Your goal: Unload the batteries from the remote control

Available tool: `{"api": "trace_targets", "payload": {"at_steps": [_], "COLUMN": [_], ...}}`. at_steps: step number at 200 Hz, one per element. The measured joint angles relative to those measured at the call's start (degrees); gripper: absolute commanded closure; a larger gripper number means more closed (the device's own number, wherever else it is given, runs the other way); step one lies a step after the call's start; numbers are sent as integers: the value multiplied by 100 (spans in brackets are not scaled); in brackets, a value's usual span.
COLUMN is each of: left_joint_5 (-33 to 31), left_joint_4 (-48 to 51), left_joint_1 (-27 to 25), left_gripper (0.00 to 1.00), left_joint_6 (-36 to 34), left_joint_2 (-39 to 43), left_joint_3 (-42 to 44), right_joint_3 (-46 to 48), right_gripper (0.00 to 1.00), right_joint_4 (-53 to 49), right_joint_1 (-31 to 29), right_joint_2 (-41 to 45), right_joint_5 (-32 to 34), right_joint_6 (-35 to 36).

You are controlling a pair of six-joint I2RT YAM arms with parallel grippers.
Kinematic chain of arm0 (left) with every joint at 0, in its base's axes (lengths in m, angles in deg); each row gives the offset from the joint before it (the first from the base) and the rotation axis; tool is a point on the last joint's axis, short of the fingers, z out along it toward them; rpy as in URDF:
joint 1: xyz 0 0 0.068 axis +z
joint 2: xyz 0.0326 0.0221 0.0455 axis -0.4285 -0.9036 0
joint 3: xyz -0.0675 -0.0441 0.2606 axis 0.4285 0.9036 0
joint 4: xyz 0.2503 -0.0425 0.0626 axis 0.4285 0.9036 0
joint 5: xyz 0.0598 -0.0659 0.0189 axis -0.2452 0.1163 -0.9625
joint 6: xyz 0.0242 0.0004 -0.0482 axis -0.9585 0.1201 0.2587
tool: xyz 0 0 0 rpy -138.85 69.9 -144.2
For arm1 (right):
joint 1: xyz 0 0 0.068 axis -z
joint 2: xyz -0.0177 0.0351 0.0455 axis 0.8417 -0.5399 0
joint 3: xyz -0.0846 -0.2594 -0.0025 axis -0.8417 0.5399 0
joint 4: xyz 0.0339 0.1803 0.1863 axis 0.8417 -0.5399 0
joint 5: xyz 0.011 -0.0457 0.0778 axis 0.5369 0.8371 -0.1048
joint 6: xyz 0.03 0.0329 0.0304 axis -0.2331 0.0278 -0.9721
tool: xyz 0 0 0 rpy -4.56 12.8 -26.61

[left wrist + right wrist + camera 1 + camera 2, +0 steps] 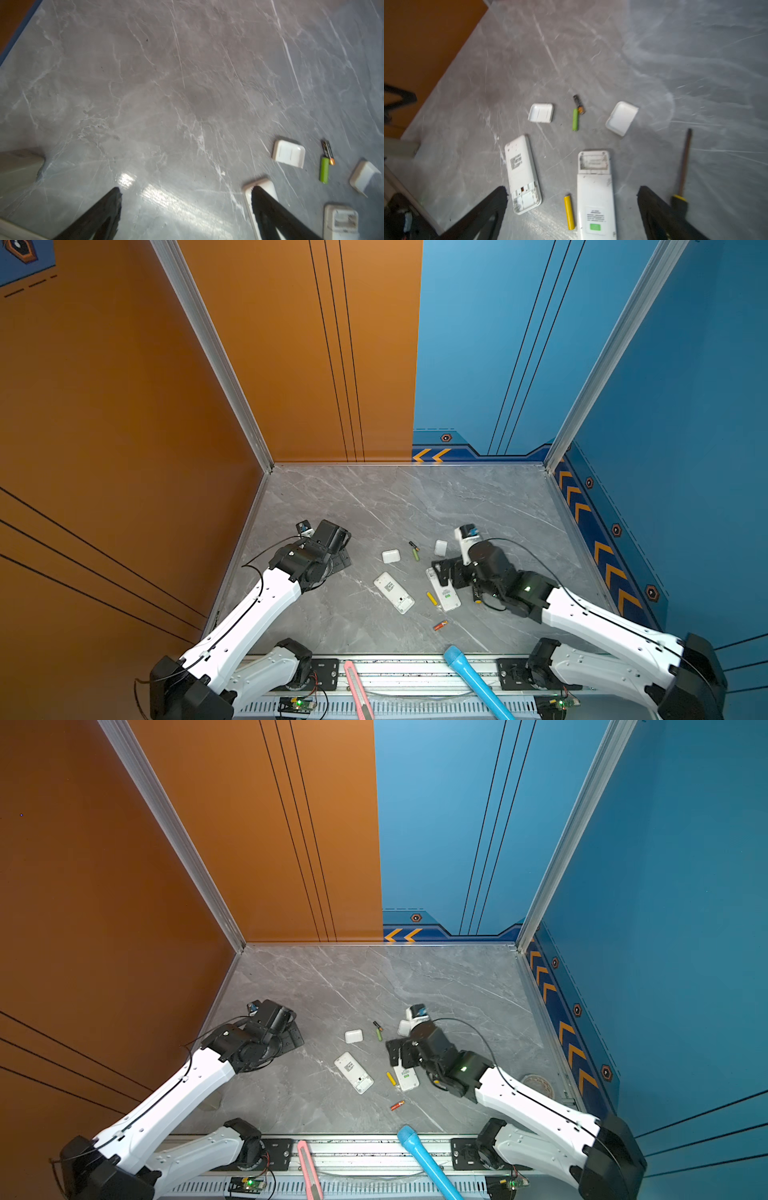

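finds the left gripper [186,189] at nine o'clock on the desk [415,506], jaws spread wide, empty, likely held out of the way. shows the left remote [522,174] and right remote [595,193] mid-desk, backs up, the left one's bare bay at its near end, the right one's at its far end. puts the black-and-copper battery [579,104] touching the green battery [575,120] at twelve, the yellow battery [569,212] between the remotes, the red-orange battery [440,625] at six. has the right gripper [572,188] at three, wide open above the right remote, gripping nothing; reads as unloading finished.

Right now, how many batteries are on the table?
4. The black battery and green battery lie together between the two white covers; the yellow battery beside the green-stickered remote; the red-orange battery nearest the front rail. None seems hidden.
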Motion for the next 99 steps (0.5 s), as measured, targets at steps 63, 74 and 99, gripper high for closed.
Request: {"api": "trace_targets", "payload": {"at_steps": [63, 74, 99], "left_joint_5": [-1198, -1303, -1318], "left_joint_4": [-2793, -3838, -5818], "left_joint_1": [879, 1047, 1333], "left_gripper": [2, 2, 2], "left_joint_6": [-1919, -2507, -3620], "left_joint_2": [361, 326, -267], "left_joint_3": [1633, 2153, 2935], "right_joint_3": [227, 636, 1401], "right_gripper": [0, 0, 0], "right_joint_4": [509, 1193, 2643], "right_joint_1": [4771, 4780, 4391], "right_joint_2": [-844, -1169, -1943], "right_joint_5": [63, 232, 553], "right_joint_6": [986, 1147, 1576]}}
